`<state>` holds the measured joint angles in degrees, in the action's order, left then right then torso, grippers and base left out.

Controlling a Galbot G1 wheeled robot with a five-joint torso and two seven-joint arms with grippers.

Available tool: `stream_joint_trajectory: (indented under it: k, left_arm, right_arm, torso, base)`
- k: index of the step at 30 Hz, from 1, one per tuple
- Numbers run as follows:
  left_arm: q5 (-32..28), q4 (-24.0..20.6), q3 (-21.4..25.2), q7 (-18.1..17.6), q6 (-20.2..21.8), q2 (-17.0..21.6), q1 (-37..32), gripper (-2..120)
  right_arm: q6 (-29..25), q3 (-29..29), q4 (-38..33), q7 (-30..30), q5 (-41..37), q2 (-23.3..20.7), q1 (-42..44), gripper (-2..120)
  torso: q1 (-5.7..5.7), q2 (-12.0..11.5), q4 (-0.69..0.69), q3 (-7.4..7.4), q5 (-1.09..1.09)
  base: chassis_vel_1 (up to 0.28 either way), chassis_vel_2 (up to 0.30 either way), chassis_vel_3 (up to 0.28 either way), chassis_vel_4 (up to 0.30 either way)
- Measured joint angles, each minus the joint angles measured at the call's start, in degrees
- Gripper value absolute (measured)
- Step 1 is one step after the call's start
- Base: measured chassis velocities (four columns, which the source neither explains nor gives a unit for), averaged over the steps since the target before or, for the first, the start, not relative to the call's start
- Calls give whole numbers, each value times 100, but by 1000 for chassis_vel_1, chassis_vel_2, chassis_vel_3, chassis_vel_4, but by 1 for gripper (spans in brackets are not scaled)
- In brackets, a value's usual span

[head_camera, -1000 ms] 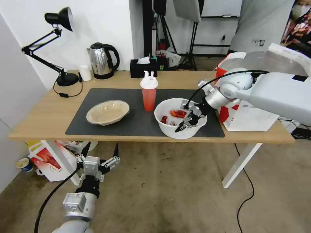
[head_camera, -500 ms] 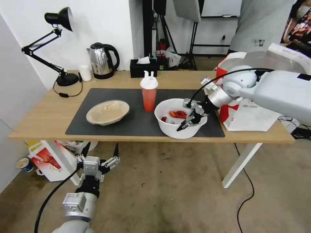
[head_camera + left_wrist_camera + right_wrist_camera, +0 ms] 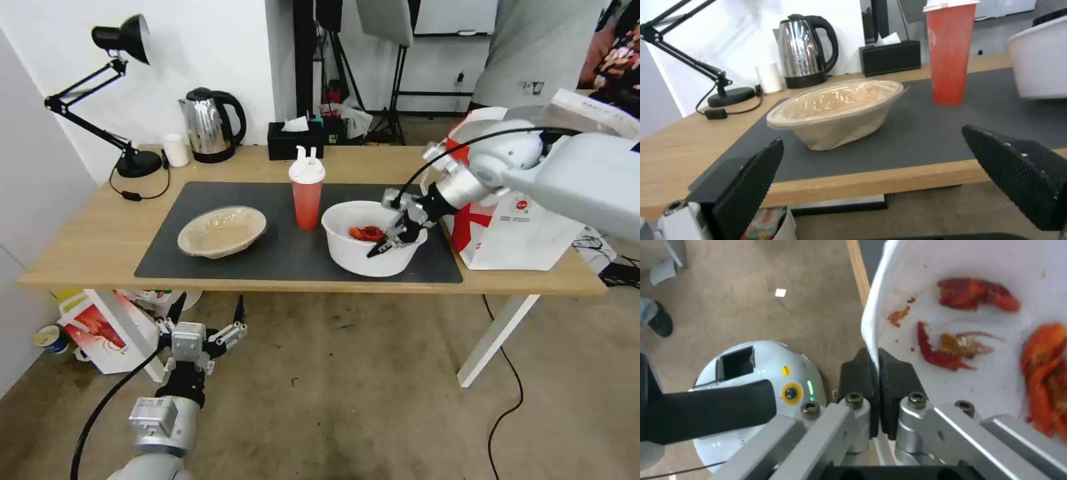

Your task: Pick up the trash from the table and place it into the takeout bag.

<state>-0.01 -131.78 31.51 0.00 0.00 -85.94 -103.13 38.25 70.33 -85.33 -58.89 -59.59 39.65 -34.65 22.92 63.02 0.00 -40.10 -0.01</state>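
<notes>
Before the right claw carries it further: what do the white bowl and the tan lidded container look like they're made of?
The white bowl looks like thin, smooth plastic: the right claw is shut on its slim rim, which has a slight sheen. The tan lidded container appears to be matte paper-pulp fibre under a clear, glossy plastic lid; the lid reflects light. Neither can be confirmed by sight alone.

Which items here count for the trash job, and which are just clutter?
Job: white bowl pinched at its rim by the right gripper, red cup, tan lidded container, takeout bag.
Clutter: kettle, lamp, tissue box, small white cup.
</notes>
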Motion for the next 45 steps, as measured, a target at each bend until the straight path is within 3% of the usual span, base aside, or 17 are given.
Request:
stream_joint_trajectory:
  k: [45]
  left_arm:
    - [0,0,0,0,0,0,0,100]
  right_arm:
    - [-206,-507,506,-577,-62,440,-1617,0]
  torso:
    - [0,0,0,0,1]
  base:
    - [0,0,0,0]
